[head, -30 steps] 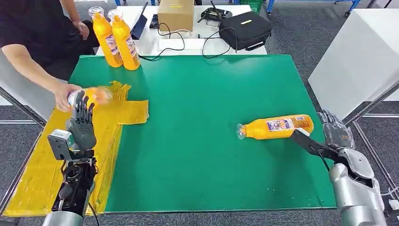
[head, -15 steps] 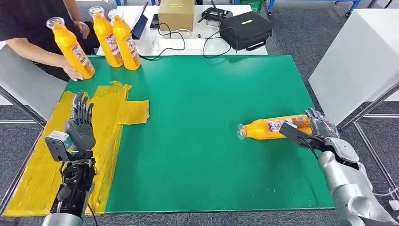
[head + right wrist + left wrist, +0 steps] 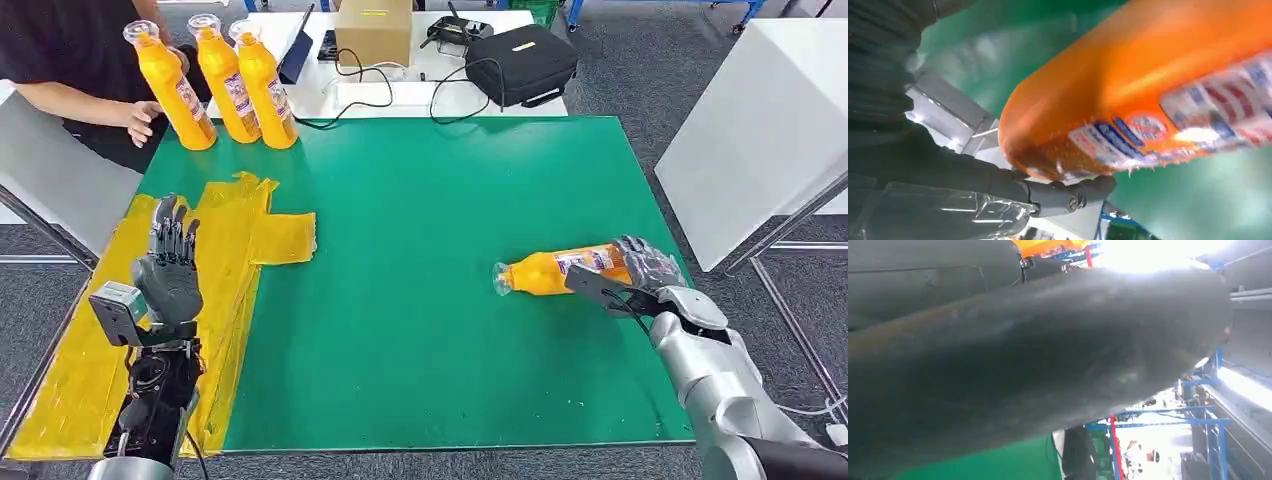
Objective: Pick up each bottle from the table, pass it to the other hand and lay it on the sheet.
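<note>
1. Lying on its side on the green surface (image 3: 420, 300), an orange bottle (image 3: 550, 271) sits at the robot's right, cap end pointing toward the middle of the surface.
2. Right hand (image 3: 640, 268) is at the bottle's base end, dark fingers (image 3: 645, 255) open and extended; right wrist view shows a finger (image 3: 1068, 192) under the bottle's (image 3: 1138, 100) rounded base and label, but the hand is not wrapped around it.
3. Whether the bottle is lifted off the surface or resting on it: can't tell.
4. Left hand (image 3: 170, 265) is held upright over the yellow sheet (image 3: 240, 240), fingers pointing up and slightly apart, holding nothing.
5. Left wrist view is mostly a dark blur close to the lens, w/ a bit of green surface (image 3: 998, 465) at one edge.
6. Yellow sheet lies along the robot's left side of the surface, wrinkled, w/ a tab sticking out toward the middle; no bottle on it.
7. Three more orange bottles (image 3: 215, 80) stand upright in a tight row at the far left corner of the surface.
8. A person (image 3: 60, 60) in a dark top is at the far left; their hand (image 3: 138, 120) is just beside the leftmost standing bottle.
9. Beyond the green surface, a white table (image 3: 400, 90) carries a cardboard box (image 3: 373, 30), a black bag (image 3: 522, 62) and cables (image 3: 380, 85).
</note>
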